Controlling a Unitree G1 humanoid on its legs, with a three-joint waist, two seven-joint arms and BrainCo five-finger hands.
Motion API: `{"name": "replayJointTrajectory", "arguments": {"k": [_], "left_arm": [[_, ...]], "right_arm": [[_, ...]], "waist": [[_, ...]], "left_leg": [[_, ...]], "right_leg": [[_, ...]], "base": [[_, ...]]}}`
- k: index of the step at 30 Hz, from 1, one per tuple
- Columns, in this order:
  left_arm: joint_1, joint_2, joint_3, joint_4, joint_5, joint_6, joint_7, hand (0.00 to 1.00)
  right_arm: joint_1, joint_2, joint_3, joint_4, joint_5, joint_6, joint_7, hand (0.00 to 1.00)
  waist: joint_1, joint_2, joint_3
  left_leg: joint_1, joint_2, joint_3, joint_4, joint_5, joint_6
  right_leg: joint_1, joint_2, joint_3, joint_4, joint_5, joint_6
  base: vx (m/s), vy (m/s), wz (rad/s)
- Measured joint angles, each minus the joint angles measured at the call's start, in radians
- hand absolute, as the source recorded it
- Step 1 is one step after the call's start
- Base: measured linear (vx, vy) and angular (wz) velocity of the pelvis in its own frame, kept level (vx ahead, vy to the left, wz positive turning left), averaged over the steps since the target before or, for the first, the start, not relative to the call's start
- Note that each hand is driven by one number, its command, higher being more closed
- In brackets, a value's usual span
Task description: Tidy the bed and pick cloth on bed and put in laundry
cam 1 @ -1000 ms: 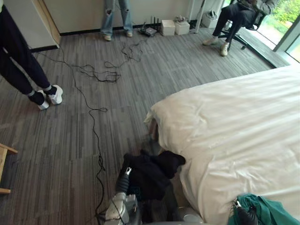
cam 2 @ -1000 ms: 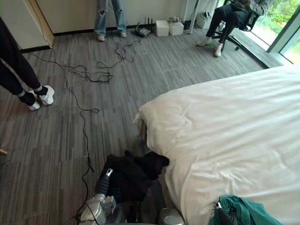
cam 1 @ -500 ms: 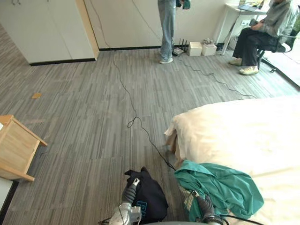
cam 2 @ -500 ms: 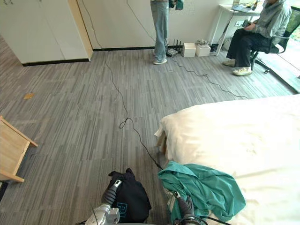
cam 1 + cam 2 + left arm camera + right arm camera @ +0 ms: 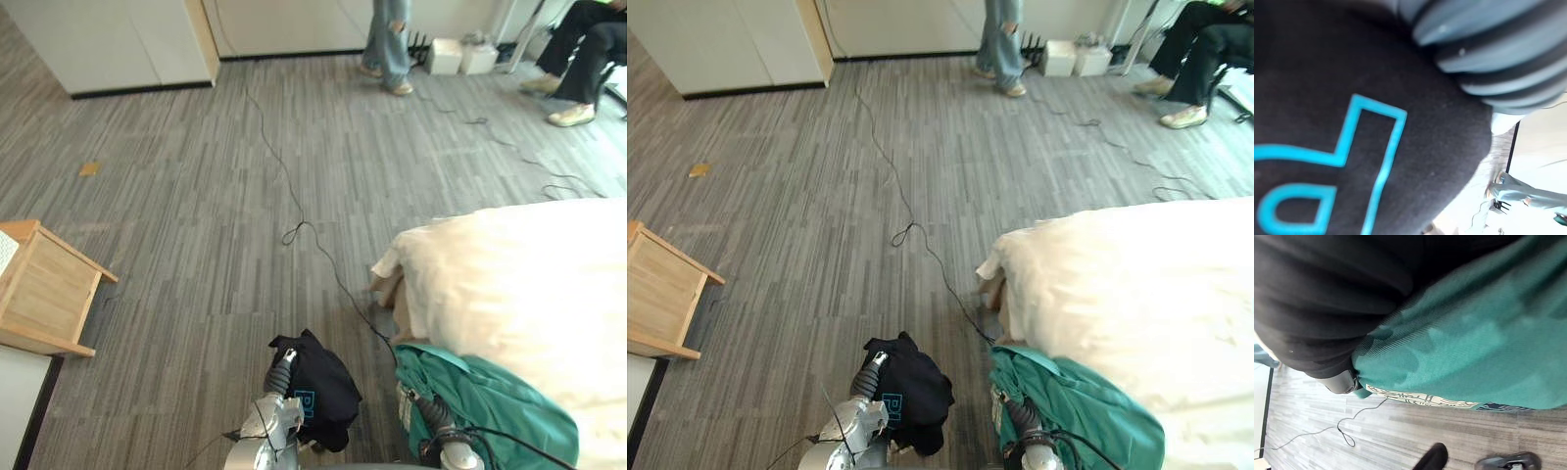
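Left wrist view, from the hand outward: dark ribbed cover of the left hand point(image 5: 1488, 54) pressed against a black cloth point(image 5: 1327, 98), with a pale blue print on it seen very close. Buried in the fabric, clenched on it.

Left eye view places that bundle at the end of the left arm, above the grey plank floor point(image 5: 196, 196), near the corner of the white bed point(image 5: 529, 284).

Right wrist view gives the right hand point(image 5: 1327, 303) as a dark cover against a teal cloth point(image 5: 1474, 333), with a pale printed band along the hem and floor beyond. Grasp not to be told. From the head, the teal cloth heaped under the right hand, against the bed's near edge.

Farther out in the eye views:
- a low wooden table point(image 5: 44, 289) at the left
- a white cabinet point(image 5: 118, 39) along the far wall
- two white boxes point(image 5: 460, 56)
- a standing person point(image 5: 389, 44) in jeans
- a seated person point(image 5: 588, 54), legs in dark trousers
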Motion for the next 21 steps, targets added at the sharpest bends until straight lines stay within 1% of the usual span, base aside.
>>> {"name": "replayJointTrajectory", "arguments": {"k": [1, 2, 3, 4, 5, 6, 7, 8, 9, 10, 11, 12, 13, 14, 15, 16, 17, 18, 19, 20, 21], "left_arm": [[-0.002, 0.001, 0.006, 0.0, 0.0, 0.0, 0.0, 1.0], [-0.001, 0.002, 0.007, 0.0, 0.002, 0.004, 0.001, 1.0], [0.002, 0.001, 0.004, -0.001, 0.003, 0.007, 0.001, 1.0], [0.01, -0.002, 0.002, -0.001, 0.007, 0.009, 0.001, 1.0], [0.019, 0.002, 0.002, 0.0, 0.007, 0.009, 0.001, 1.0], [0.016, 0.007, 0.003, 0.001, 0.007, 0.01, 0.001, 1.0], [0.013, 0.014, 0.003, 0.001, 0.007, 0.011, 0.003, 1.0], [0.017, 0.014, 0.001, 0.001, 0.007, 0.012, 0.01, 1.0], [0.018, 0.015, 0.001, 0.001, 0.007, 0.012, 0.015, 1.0], [0.025, 0.022, -0.003, 0.001, 0.008, 0.012, 0.019, 1.0], [0.025, 0.028, -0.008, 0.001, 0.008, 0.013, 0.019, 1.0], [0.024, 0.029, -0.008, 0.002, 0.009, 0.013, 0.02, 1.0], [0.018, 0.027, -0.01, 0.003, 0.011, 0.014, 0.02, 1.0], [0.004, 0.025, -0.017, 0.006, 0.014, 0.014, 0.02, 1.0], [-0.004, 0.024, -0.019, 0.007, 0.018, 0.014, 0.02, 1.0], [-0.01, 0.023, -0.015, 0.011, 0.018, 0.011, 0.021, 1.0], [-0.006, 0.026, -0.005, 0.015, 0.018, 0.01, 0.022, 1.0], [-0.003, 0.028, -0.001, 0.022, 0.018, 0.006, 0.023, 1.0], [0.005, 0.025, 0.007, 0.047, 0.018, 0.001, 0.027, 1.0], [0.008, 0.023, 0.005, 0.055, 0.018, 0.001, 0.028, 1.0], [0.013, 0.014, 0.008, 0.068, 0.017, 0.0, 0.028, 1.0]], "right_arm": [[-0.005, 0.006, -0.001, -0.008, -0.001, 0.0, 0.001, 1.0], [-0.016, 0.011, -0.001, -0.011, -0.017, -0.001, 0.003, 1.0], [-0.018, 0.012, -0.002, -0.011, -0.018, -0.001, 0.003, 1.0], [-0.017, 0.011, -0.002, -0.01, -0.022, -0.003, 0.004, 1.0], [-0.017, 0.016, -0.001, -0.011, -0.029, -0.008, 0.003, 1.0], [-0.018, 0.019, 0.0, -0.01, -0.03, -0.009, 0.003, 1.0], [-0.015, 0.018, -0.001, -0.01, -0.033, -0.009, 0.003, 1.0], [-0.003, 0.011, -0.001, -0.011, -0.04, -0.009, 0.003, 1.0], [0.002, 0.009, -0.001, -0.012, -0.04, -0.009, 0.003, 1.0], [0.012, 0.009, -0.002, -0.026, -0.044, -0.01, 0.003, 1.0], [0.032, 0.009, -0.001, -0.049, -0.048, -0.011, 0.004, 1.0], [0.038, 0.009, -0.002, -0.058, -0.047, -0.011, 0.004, 1.0], [0.033, 0.003, -0.004, -0.063, -0.047, -0.013, 0.003, 1.0], [0.019, -0.005, -0.012, -0.07, -0.047, -0.015, 0.003, 1.0], [0.012, -0.009, -0.019, -0.076, -0.047, -0.015, 0.003, 1.0], [0.004, -0.008, -0.028, -0.082, -0.047, -0.015, 0.002, 1.0], [0.0, -0.006, -0.02, -0.086, -0.047, -0.015, 0.003, 1.0], [0.0, -0.003, -0.014, -0.09, -0.047, -0.015, 0.005, 1.0], [-0.009, -0.009, 0.002, -0.087, -0.048, -0.012, 0.014, 1.0], [-0.015, -0.008, 0.003, -0.086, -0.049, -0.012, 0.019, 1.0], [-0.025, -0.019, 0.006, -0.084, -0.049, -0.012, 0.024, 1.0]], "waist": [[0.003, -0.007, 0.004], [0.01, -0.017, 0.009], [0.02, -0.019, 0.01], [0.027, -0.019, 0.01], [0.026, -0.021, 0.009], [0.023, -0.028, 0.011], [0.016, -0.031, 0.016], [0.003, -0.024, 0.019], [-0.005, -0.018, 0.023], [-0.014, -0.009, 0.028], [-0.035, 0.001, 0.033], [-0.041, 0.007, 0.037], [-0.06, 0.012, 0.04], [-0.061, 0.045, 0.053], [-0.061, 0.056, 0.059], [-0.056, 0.068, 0.063], [-0.055, 0.069, 0.061], [-0.054, 0.067, 0.06], [-0.052, 0.077, 0.058], [-0.054, 0.081, 0.056], [-0.051, 0.105, 0.046]], "left_leg": [[0.002, -0.008, 0.003, 0.015, -0.012, 0.014], [0.028, -0.026, 0.002, 0.031, -0.032, 0.031], [0.058, -0.035, 0.001, 0.026, -0.043, 0.028], [0.11, -0.049, -0.004, 0.0, -0.062, 0.017], [0.207, -0.075, -0.033, -0.078, -0.088, -0.014], [0.24, -0.09, -0.048, -0.11, -0.091, -0.019], [0.302, -0.107, -0.088, -0.163, -0.088, -0.024], [0.368, -0.111, -0.129, -0.215, -0.083, -0.032], [0.399, -0.111, -0.153, -0.242, -0.079, -0.038], [0.458, -0.11, -0.203, -0.292, -0.068, -0.053], [0.49, -0.103, -0.255, -0.315, -0.066, -0.058], [0.497, -0.099, -0.282, -0.318, -0.066, -0.058], [0.512, -0.074, -0.326, -0.32, -0.066, -0.079], [0.52, -0.031, -0.366, -0.319, -0.077, -0.112], [0.529, -0.011, -0.374, -0.32, -0.084, -0.128], [0.547, 0.027, -0.393, -0.321, -0.096, -0.177], [0.579, 0.063, -0.411, -0.33, -0.112, -0.232], [0.602, 0.085, -0.418, -0.331, -0.125, -0.258], [0.634, 0.134, -0.429, -0.312, -0.142, -0.294], [0.635, 0.161, -0.434, -0.287, -0.13, -0.315], [0.598, 0.217, -0.449, -0.196, -0.079, -0.321]], "right_leg": [[0.007, -0.009, -0.003, 0.008, 0.009, 0.01], [0.016, -0.028, -0.002, 0.068, 0.031, 0.023], [0.006, -0.038, 0.006, 0.135, 0.039, 0.032], [-0.032, -0.053, 0.024, 0.274, 0.059, 0.034], [-0.139, -0.076, 0.055, 0.599, 0.136, 0.03], [-0.197, -0.083, 0.063, 0.742, 0.14, 0.025], [-0.294, -0.078, 0.068, 0.951, 0.121, -0.003], [-0.369, -0.061, 0.039, 1.053, 0.079, -0.052], [-0.402, -0.053, 0.018, 1.076, 0.056, -0.068], [-0.471, -0.037, -0.015, 1.079, 0.012, -0.088], [-0.544, -0.032, -0.035, 1.023, -0.027, -0.09], [-0.579, -0.031, -0.037, 0.974, -0.042, -0.089], [-0.632, -0.024, -0.035, 0.822, -0.045, -0.089], [-0.67, -0.011, -0.02, 0.625, -0.014, -0.075], [-0.685, -0.009, 0.002, 0.519, 0.024, -0.063], [-0.702, -0.015, 0.058, 0.323, 0.114, -0.043], [-0.695, -0.024, 0.102, 0.175, 0.195, -0.033], [-0.694, -0.033, 0.108, 0.147, 0.212, -0.038], [-0.708, -0.022, 0.094, 0.241, 0.336, -0.027], [-0.724, -0.014, 0.092, 0.316, 0.36, -0.034], [-0.752, 0.015, 0.064, 0.439, 0.291, -0.062]], "base": [[0.75, 0.245, 0.37], [0.43, 0.14, 0.24], [0.64, 0.232, 0.16], [0.41, 0.161, 0.17], [0.5, 0.181, 0.25], [0.44, 0.061, 0.6], [0.5, 0.005, 0.75], [0.5, -0.029, 0.83], [0.43, -0.081, 0.95], [0.46, -0.15, 1.17], [0.46, -0.197, 1.28], [0.45, -0.274, 1.39], [0.43, -0.321, 1.4], [0.43, -0.34, 1.37], [0.44, -0.381, 1.24], [0.49, -0.451, 1.11], [0.53, -0.495, 1.07], [0.57, -0.582, 0.88], [0.48, -0.495, 0.57], [0.6, -0.649, 0.48], [0.71, -0.789, 0.28]]}}
